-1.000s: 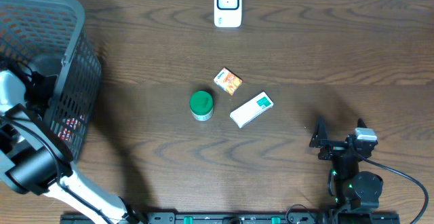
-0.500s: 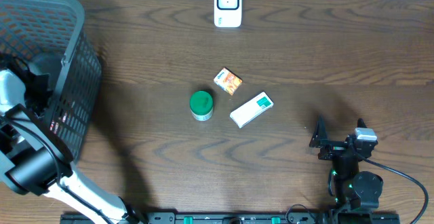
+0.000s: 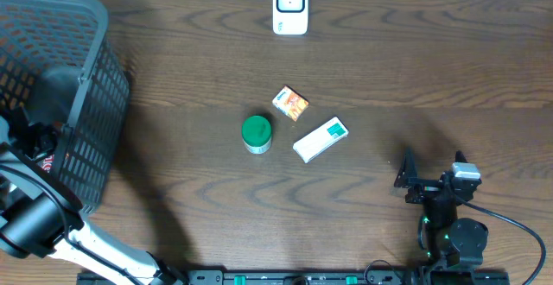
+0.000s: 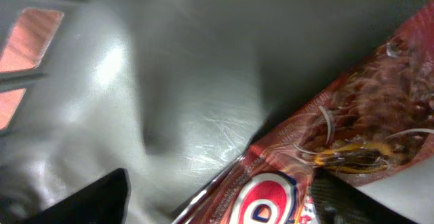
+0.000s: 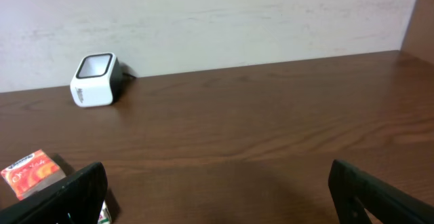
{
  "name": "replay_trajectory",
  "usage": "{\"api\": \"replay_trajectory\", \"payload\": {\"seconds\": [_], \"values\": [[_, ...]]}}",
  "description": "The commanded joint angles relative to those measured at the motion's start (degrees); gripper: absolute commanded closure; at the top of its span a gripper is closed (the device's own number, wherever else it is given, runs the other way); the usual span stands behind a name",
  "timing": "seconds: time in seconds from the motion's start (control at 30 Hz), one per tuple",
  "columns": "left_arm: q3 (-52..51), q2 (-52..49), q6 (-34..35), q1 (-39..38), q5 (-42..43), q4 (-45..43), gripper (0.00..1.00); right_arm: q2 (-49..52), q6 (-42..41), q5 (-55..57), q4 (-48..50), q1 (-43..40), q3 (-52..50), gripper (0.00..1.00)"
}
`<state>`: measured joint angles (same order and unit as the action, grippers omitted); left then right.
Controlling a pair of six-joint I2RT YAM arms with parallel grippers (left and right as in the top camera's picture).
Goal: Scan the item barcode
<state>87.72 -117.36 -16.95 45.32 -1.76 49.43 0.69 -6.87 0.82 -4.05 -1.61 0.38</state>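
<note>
The left gripper is reaching down inside the basket at the far left of the surface. Its fingers are standing spread wide. A red packet is lying on the basket's grey floor, and it is stretching from between the fingers out to the right. The right-hand finger is sitting over the packet's edge, while the left-hand finger is staying clear of it, so the gripper is pinching nothing. From overhead, a bit of the packet's red is showing through the basket's mesh.

The scanner is standing at the far edge of the surface, about the middle, well apart from the basket. Near the centre a green-lidded jar is standing upright. An orange box is lying just to the right of the jar and a little farther back. A white box is lying near the orange one, on the near side.

The right gripper is hanging well above the surface at the near right, facing the far edge. Its fingers are spread wide with only bare wood between them.
</note>
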Motion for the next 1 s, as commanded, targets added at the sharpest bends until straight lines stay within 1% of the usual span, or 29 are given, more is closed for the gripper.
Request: {"api": "replay_trajectory", "payload": {"seconds": [0.0, 0.1, 0.2, 0.3, 0.37, 0.67, 0.73, 0.77, 0.8, 0.97], "values": [[-1.2, -2.4, -5.6, -0.1, 5.3, 2.3, 0.04, -0.4, 0.7, -0.3, -0.2, 0.5, -0.1, 0.01], [-1.2, -2.3, -7.5, -0.1, 5.8, 3.0, 0.03, -0.4, 0.7, -0.3, -0.2, 0.5, -0.1, 0.01], [-1.2, -1.2, -10.6, -0.1, 11.6, 2.9, 0.02, -0.4, 0.7, -0.3, -0.2, 0.5, -0.1, 0.01], [-1.2, 1.2, -10.6, -0.1, 17.1, 0.9, 0.02, -0.4, 0.7, -0.3, -0.2, 0.5, -0.1, 0.01], [-1.2, 2.7, -10.7, -0.1, 18.9, 0.1, 0.01, -0.4, 0.7, -0.3, -0.2, 0.5, -0.1, 0.01], [-1.2, 7.3, -11.7, -0.1, 19.2, -0.2, 0.01, -0.4, 0.7, -0.3, -0.2, 0.5, -0.1, 0.01], [-1.2, 7.3, -14.6, -0.2, 19.1, 1.3, 0.01, -0.4, 0.7, -0.3, -0.2, 0.5, -0.1, 0.01], [-1.2, 7.2, -18.2, -0.3, 19.0, 3.0, 0.01, -0.4, 0.7, -0.3, -0.2, 0.5, -0.1, 0.01], [-1.2, 7.1, -20.0, -0.3, 18.4, 3.9, 0.01, -0.4, 0.7, -0.3, -0.2, 0.5, -0.1, 0.01], [-1.3, 7.1, -21.0, -0.4, 17.5, 3.2, 0.01, -0.4, 0.7, -0.3, -0.2, 0.5, -0.1, 0.01]]}}
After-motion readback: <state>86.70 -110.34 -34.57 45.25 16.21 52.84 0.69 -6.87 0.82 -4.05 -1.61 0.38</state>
